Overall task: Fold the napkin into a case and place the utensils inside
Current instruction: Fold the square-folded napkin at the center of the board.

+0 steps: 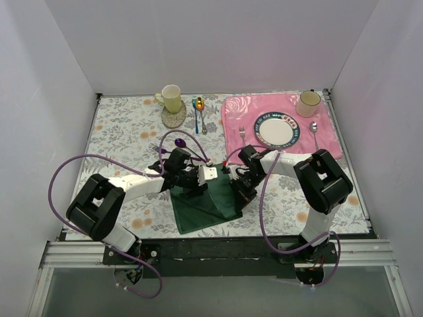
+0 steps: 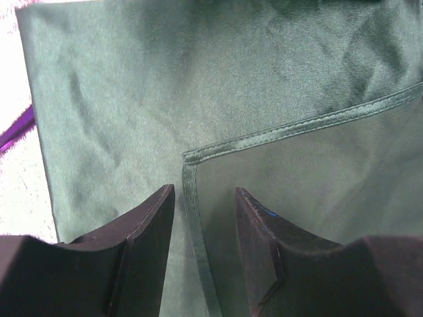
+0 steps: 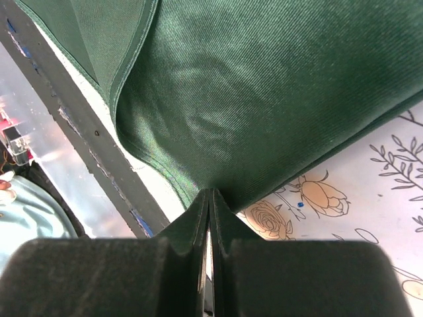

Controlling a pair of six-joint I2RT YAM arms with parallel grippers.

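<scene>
Dark green napkin (image 1: 206, 210), partly folded, lies near the floral table's (image 1: 132, 125) front edge, between the arms; right gripper (image 3: 209, 198) is closed, pinching its fold; left gripper (image 2: 205, 191) hangs half-open astride a hemmed corner (image 2: 188, 157); folding appears in hand; next, that corner likely needs clamping.

light: bright, even | shadows: soft | glare: sheen on napkin (image 3: 264, 99) | foreground: slightly soft

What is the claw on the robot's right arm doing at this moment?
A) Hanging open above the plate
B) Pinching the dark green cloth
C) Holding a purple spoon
B: the right wrist view shows the right gripper with its fingers pressed together on a fold of the napkin.
</scene>
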